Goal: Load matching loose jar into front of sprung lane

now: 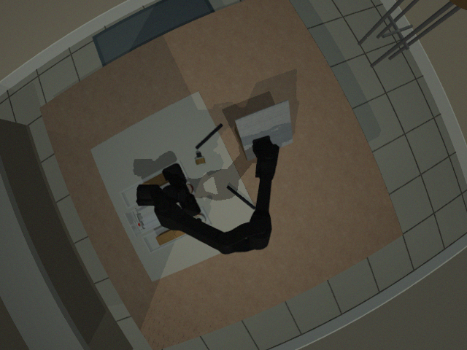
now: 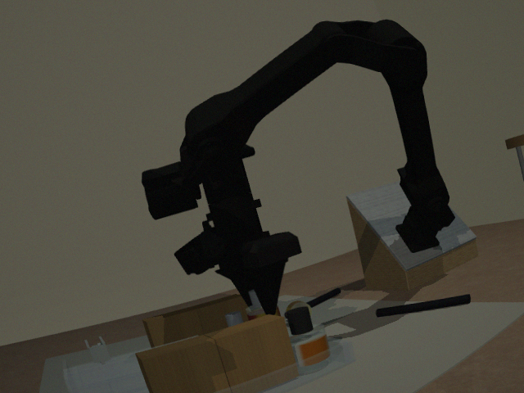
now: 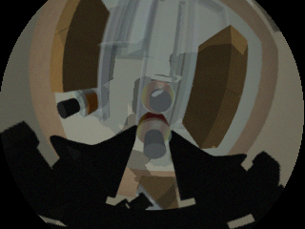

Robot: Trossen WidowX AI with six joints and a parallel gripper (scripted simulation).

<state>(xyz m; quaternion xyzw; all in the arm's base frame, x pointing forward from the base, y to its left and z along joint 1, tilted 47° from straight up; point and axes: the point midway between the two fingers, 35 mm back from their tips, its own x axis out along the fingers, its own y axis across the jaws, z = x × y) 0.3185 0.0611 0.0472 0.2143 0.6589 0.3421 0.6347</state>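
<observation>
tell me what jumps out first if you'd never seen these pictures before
The tall black robot arm arches from a grey-topped wooden wedge block down between two brown cardboard boxes. Its gripper is shut on a small grey-lidded jar with a red band, right in front of a matching jar in the pale translucent lane. An orange-labelled jar with a dark lid stands beside the boxes.

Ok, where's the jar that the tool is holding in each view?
Top: hidden under the arm's wrist.
Exterior: only a sliver of the held jar shows, between the tool tips behind the cardboard box.
Wrist: centre, jar between the fingers.
Shared landmark: the cardboard boxes flanking the lane.
</observation>
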